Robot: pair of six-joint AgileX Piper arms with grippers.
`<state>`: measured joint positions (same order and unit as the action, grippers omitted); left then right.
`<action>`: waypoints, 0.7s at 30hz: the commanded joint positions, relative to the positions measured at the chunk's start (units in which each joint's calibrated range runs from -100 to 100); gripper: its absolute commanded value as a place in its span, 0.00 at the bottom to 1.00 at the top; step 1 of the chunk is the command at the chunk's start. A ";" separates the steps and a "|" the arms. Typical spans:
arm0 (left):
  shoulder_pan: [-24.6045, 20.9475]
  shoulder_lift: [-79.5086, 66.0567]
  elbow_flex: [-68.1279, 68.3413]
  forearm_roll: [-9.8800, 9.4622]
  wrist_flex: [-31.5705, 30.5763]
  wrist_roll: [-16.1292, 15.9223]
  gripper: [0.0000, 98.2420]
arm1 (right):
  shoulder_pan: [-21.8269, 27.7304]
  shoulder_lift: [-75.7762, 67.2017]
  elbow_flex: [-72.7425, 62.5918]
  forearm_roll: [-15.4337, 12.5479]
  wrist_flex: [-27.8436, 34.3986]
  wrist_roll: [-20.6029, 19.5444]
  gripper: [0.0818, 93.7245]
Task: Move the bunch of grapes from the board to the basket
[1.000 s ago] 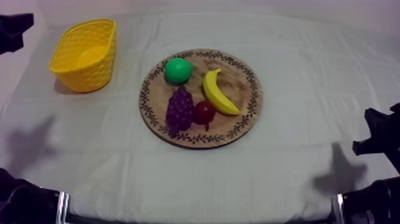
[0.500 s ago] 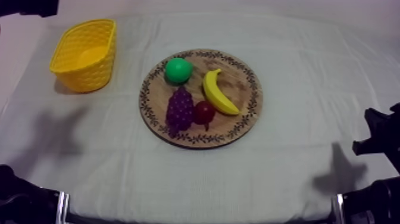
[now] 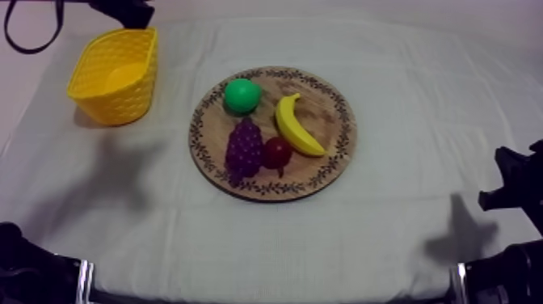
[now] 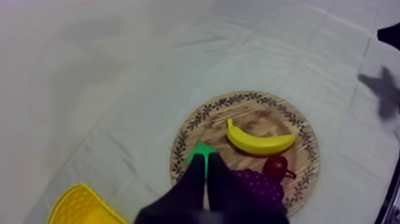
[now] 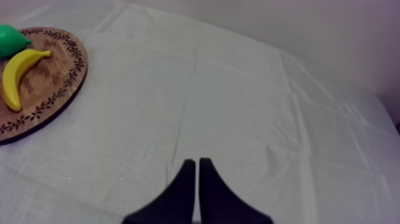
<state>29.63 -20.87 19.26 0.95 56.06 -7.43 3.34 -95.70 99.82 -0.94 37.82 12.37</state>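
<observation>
Looks like the left arm just swung up from its corner to behind the yellow basket, so the reach is on. The left gripper is pinched into a narrow wedge, empty. The bunch of grapes sits untouched on the wooden board; the right gripper is pinched together too.
</observation>
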 commanded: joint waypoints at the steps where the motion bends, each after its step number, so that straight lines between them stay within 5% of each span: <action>1: 0.08 2.58 -2.04 0.07 1.82 -0.91 0.00 | 0.02 0.03 -0.04 -0.02 0.00 0.01 0.00; 13: 1.45 16.62 -11.80 -0.26 10.67 -4.63 0.00 | 0.02 0.03 -0.04 -0.02 0.00 0.01 0.00; 21: 3.47 24.79 -17.35 -2.38 17.21 -5.96 0.00 | 0.02 0.03 -0.04 -0.02 0.00 0.02 0.00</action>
<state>33.06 2.70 2.13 -1.33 72.49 -13.38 3.34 -95.70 99.82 -0.94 37.82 12.37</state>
